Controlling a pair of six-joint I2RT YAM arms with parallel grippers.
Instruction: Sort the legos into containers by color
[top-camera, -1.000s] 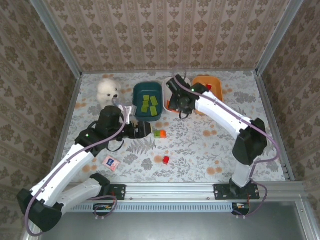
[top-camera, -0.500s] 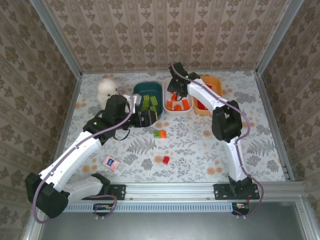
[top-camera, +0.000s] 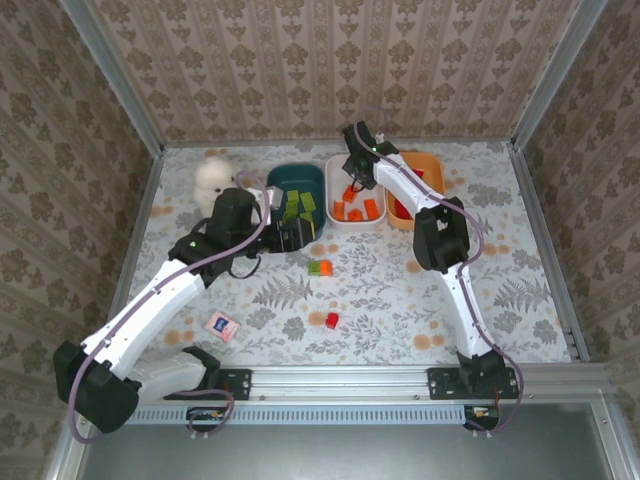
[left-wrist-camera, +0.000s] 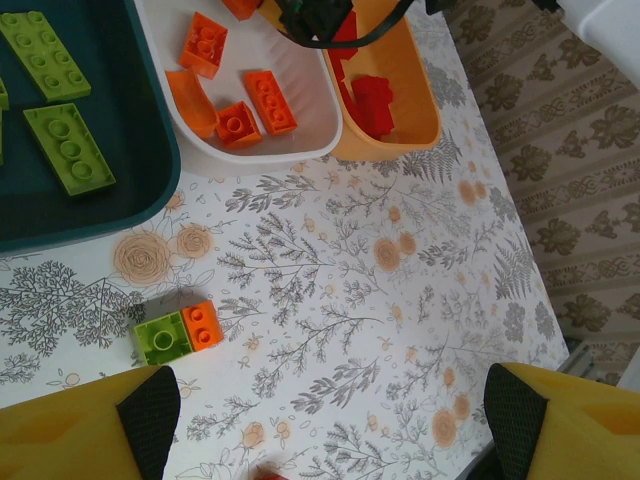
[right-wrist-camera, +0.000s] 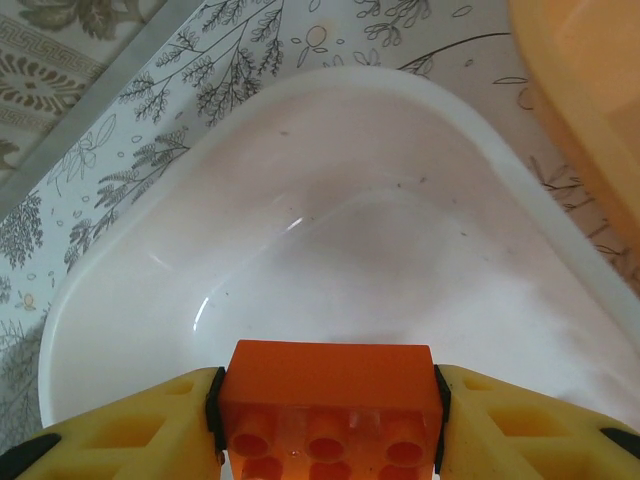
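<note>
An orange oblong plastic brick (right-wrist-camera: 326, 385) is pinched in the jaws of the right gripper (right-wrist-camera: 326, 420), above the white rounded-rectangular plastic tub (right-wrist-camera: 150, 270). That tub stands by the table's (top-camera: 400, 290) far edge, between the dark teal tub (top-camera: 285, 180) and the orange tub (top-camera: 432, 170). The left gripper (left-wrist-camera: 330, 415), jaws wide apart and empty, hangs near a green-and-orange brick pair (left-wrist-camera: 178, 332).

**A robot lab cell in home dress**

We're looking down into a test booth. A left arm (top-camera: 150, 305) and a right arm (top-camera: 458, 300) are bolted to a metal rail (top-camera: 340, 378) at the near edge. Aluminium posts (top-camera: 112, 75) frame the corners. Damask wallpaper (top-camera: 330, 70) covers the walls, and a flowered tablecloth (top-camera: 380, 290) covers the table.
</note>
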